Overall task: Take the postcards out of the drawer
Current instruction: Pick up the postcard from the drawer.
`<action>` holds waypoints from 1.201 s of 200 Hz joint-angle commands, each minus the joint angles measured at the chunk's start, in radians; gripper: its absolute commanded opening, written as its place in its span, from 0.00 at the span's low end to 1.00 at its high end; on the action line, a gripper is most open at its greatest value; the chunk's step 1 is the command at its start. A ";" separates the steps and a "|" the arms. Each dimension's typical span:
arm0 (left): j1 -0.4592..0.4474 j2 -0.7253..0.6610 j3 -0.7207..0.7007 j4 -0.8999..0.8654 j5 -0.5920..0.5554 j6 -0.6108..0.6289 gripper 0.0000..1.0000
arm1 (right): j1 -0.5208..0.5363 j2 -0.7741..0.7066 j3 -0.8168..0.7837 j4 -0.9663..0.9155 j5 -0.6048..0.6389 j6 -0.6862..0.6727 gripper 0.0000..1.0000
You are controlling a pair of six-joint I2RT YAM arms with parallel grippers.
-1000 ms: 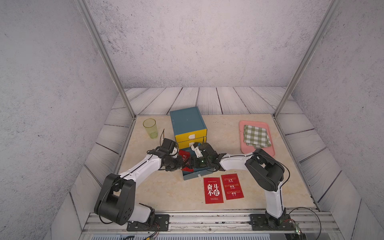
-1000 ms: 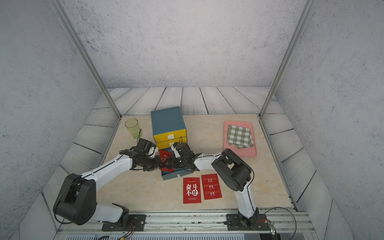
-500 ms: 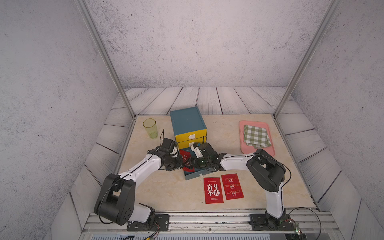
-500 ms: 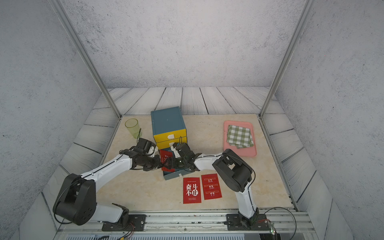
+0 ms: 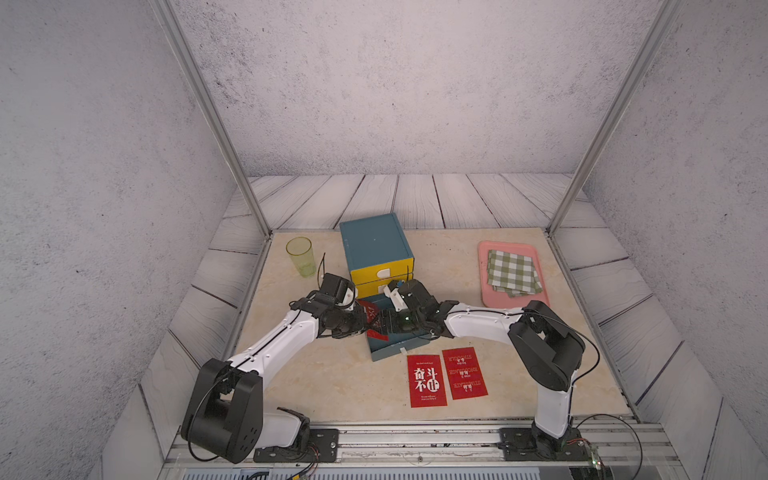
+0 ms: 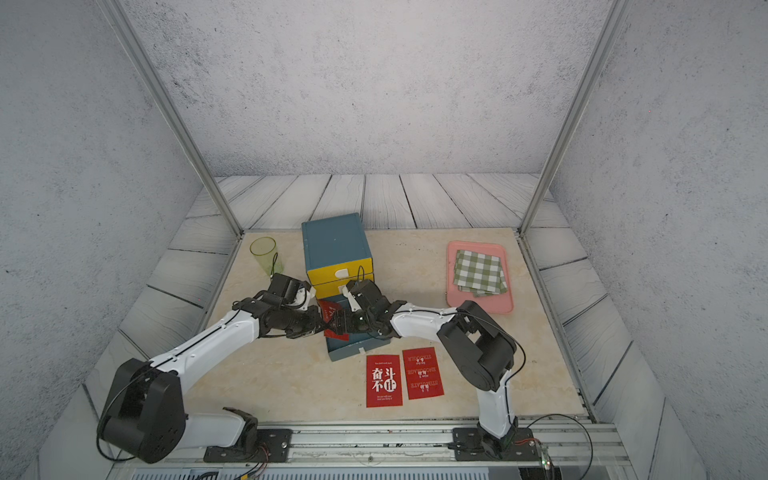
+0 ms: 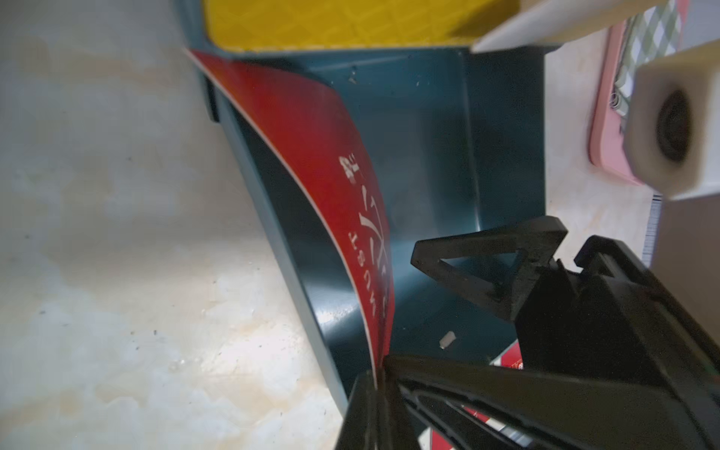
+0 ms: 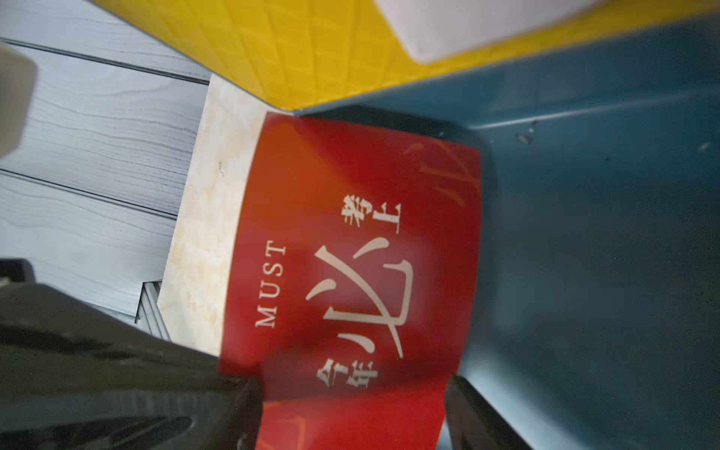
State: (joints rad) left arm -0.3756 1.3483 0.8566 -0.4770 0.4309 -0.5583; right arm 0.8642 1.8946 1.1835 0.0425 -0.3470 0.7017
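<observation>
A red postcard (image 5: 371, 312) (image 6: 328, 309) stands on edge, bowed, in the open blue drawer (image 5: 395, 351) (image 7: 428, 136). In the left wrist view my left gripper (image 7: 380, 370) (image 5: 367, 327) is shut on the edge of that card (image 7: 323, 156). My right gripper (image 8: 350, 409) (image 5: 384, 324) reaches into the drawer from the other side. It is open, and the near end of the card (image 8: 350, 233), printed "MUST", lies between its fingers. One right finger (image 7: 487, 257) stops a little short of the card. Two more postcards (image 5: 428, 380) (image 5: 464, 373) lie flat on the table in front of the drawer.
The blue cabinet (image 5: 374, 241) with yellow drawer fronts stands behind the open drawer. A green cup (image 5: 300, 255) is at the back left. At the right, a pink tray (image 5: 484, 266) holds a green-and-white checked cloth (image 5: 513, 272). Metal posts frame the table's back corners.
My left gripper has closed on the postcard's edge. Both arms have lifted their grippers a little, and the right gripper's opening is unchanged.
</observation>
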 commanded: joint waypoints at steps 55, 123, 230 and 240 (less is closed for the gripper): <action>-0.008 -0.033 0.012 0.023 0.035 -0.029 0.00 | 0.011 -0.092 0.026 -0.083 0.032 -0.032 0.78; -0.007 -0.139 0.020 -0.018 0.093 -0.077 0.00 | 0.010 -0.227 0.076 -0.303 0.110 -0.119 0.78; -0.008 -0.398 0.047 -0.088 0.157 -0.148 0.00 | -0.004 -0.555 -0.105 -0.501 0.251 -0.121 0.77; -0.008 -0.418 0.048 -0.082 0.175 -0.166 0.00 | -0.004 -0.572 -0.130 -0.522 0.253 -0.123 0.77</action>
State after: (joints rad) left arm -0.3782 0.9775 0.8730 -0.5503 0.5636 -0.6846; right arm 0.8623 1.3857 1.1004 -0.3939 -0.1326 0.5930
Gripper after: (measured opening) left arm 0.052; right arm 0.770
